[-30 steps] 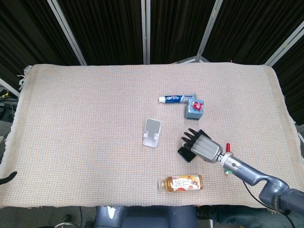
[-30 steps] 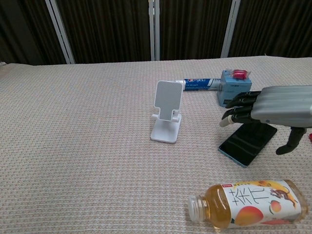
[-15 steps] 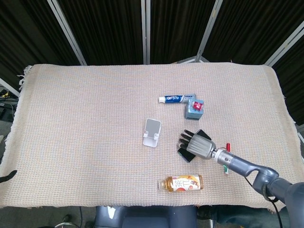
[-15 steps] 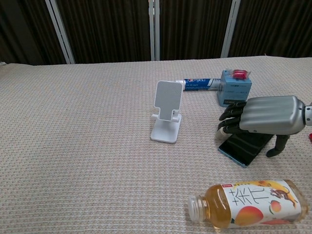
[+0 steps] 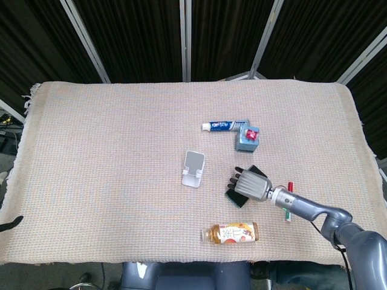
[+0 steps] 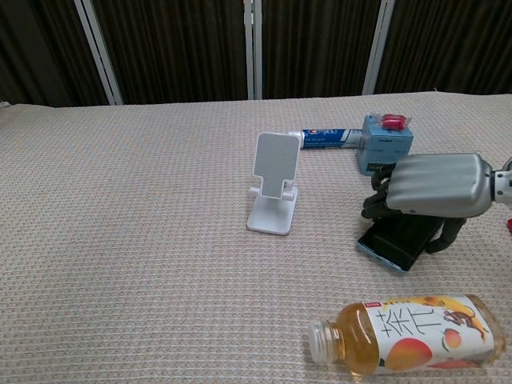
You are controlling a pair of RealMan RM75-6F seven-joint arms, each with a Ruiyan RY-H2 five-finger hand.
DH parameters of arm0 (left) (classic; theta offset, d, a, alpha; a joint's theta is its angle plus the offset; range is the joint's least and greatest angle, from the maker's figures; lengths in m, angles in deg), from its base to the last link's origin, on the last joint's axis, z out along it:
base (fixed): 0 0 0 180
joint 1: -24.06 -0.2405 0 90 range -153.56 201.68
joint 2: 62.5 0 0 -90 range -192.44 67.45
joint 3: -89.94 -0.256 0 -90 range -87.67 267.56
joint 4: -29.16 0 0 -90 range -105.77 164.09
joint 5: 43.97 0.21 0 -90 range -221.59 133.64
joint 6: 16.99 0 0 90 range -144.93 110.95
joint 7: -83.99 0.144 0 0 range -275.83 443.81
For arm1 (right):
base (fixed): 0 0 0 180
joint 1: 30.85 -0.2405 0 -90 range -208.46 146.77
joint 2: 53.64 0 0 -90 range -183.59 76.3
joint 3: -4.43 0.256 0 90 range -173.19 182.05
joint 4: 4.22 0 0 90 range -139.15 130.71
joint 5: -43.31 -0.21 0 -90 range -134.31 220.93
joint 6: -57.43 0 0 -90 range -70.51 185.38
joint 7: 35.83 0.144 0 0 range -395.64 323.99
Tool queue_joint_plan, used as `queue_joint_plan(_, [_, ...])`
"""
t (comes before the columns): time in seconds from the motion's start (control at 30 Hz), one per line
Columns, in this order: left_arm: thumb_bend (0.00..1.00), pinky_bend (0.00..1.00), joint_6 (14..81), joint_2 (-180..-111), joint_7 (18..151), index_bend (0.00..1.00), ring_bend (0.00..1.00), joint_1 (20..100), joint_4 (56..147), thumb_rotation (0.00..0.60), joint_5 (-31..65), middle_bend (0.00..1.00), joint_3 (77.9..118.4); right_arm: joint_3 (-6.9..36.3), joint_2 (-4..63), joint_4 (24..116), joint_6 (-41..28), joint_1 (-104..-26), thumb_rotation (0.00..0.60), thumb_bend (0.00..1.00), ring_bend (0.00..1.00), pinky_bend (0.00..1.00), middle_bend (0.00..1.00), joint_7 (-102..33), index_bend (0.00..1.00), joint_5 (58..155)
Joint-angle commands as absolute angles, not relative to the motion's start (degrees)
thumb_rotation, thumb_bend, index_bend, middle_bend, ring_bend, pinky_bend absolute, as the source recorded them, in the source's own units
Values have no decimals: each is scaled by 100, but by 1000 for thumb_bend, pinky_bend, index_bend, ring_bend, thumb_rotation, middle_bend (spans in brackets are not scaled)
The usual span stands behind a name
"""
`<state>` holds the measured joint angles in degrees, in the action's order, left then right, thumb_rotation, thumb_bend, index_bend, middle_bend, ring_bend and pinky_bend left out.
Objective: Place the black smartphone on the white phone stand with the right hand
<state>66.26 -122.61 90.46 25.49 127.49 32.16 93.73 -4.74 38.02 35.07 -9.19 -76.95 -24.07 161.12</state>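
fingers of the right hand (image 6: pixel 428 190) curl down over the black phone (image 6: pixel 398 242), flat on the desk, apparently to grip its edges; whether they pinch it cannot be told. white stand (image 6: pixel 274 186) waits nearby.

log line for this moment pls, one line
phase: grasp approach | right hand low over black smartphone, fingers curled at its far edge, grip unclear | phone flat on cloth | white phone stand empty, upright | left hand barely in view
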Motion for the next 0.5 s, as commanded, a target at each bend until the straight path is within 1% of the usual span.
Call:
queue_joint_plan(0.03, [0,0,6630,-12249,9018,0,0,2549,12757,600,3253,0,9360,-493,3808,3237,-1375,-7654,600,152,505,283,557,-2592,520,16176])
queue_joint_plan(0.17, [0,0,6673,-12215,8937,0,0,2531,12774,600,3348,0,9333,-456,3707,3211,-1763,-7593,600,152,520,346,567,-2884,528,16150])
queue_joint_plan(0.27, [0,0,6703,-12180,8841,0,0,2523,12785,600,3449,0,9308,-388,3474,3386,-2163,-7587,600,152,526,354,572,-3489,531,16177])
queue_joint_plan(0.33, [0,0,6720,-12165,8805,0,0,2518,12787,600,3486,0,9300,-340,3346,3524,-2308,-7602,600,151,527,354,571,-3784,531,16191])
queue_joint_plan(0.43, [0,0,6757,-12128,8706,0,0,2495,12794,600,3526,0,9289,-166,2961,4076,-2533,-7652,600,151,527,354,564,-4603,530,16192])
queue_joint_plan(0.5, [0,0,6776,-12097,8624,0,0,2483,12800,600,3559,0,9282,-57,2656,4635,-2463,-7717,600,151,527,354,562,-5227,528,16187])
